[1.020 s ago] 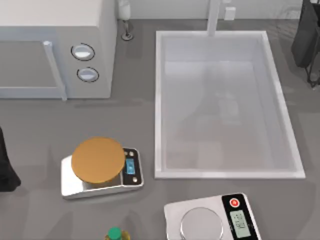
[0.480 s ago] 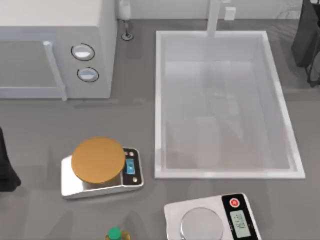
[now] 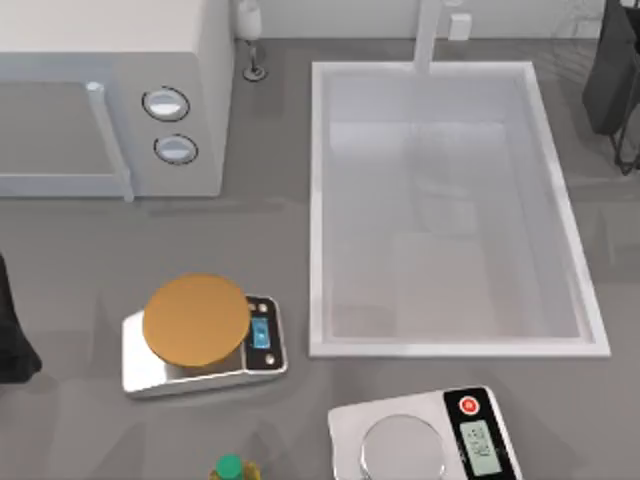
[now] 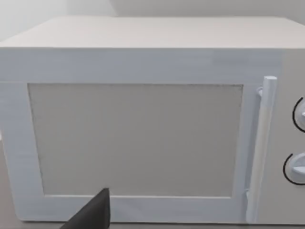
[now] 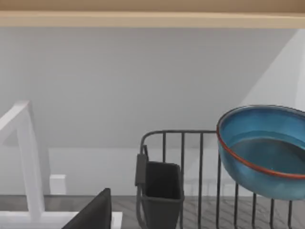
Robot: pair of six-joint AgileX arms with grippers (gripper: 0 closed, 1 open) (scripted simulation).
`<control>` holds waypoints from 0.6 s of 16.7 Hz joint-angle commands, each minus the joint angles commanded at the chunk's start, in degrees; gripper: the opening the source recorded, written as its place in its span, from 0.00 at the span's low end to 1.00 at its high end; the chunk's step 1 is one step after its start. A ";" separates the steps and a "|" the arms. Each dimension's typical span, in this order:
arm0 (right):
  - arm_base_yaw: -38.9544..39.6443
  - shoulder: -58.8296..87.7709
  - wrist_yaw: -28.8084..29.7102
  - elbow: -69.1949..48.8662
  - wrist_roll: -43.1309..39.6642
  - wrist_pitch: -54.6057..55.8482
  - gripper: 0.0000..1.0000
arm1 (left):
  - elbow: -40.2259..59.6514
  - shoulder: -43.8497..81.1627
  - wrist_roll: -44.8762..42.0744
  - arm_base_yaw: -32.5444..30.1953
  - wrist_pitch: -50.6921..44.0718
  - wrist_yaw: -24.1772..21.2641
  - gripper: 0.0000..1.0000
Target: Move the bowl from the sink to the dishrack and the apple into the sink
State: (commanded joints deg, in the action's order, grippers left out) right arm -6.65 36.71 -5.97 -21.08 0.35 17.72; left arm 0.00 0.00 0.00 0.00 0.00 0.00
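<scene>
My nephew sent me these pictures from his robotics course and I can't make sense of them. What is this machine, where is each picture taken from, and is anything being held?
It is a computer-rendered scene of two robot arms at a grey kitchen table. One picture looks straight down from above. There you see a white microwave, a white sink, a scale with an orange disc, another scale with a silver plate and a green bottle cap. The other two pictures come from cameras on the arms' wrists. The left one faces the microwave door. The right one faces a dark wire dishrack with a blue bowl in it; that arm's pincer is not holding the bowl.
</scene>
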 joint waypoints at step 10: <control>6.55 -36.33 5.88 20.80 -0.34 -17.49 1.00 | 0.00 0.00 0.00 0.00 0.00 0.00 1.00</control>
State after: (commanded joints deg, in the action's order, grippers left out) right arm -0.09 0.39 -0.09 -0.28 0.01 0.23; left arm 0.00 0.00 0.00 0.00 0.00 0.00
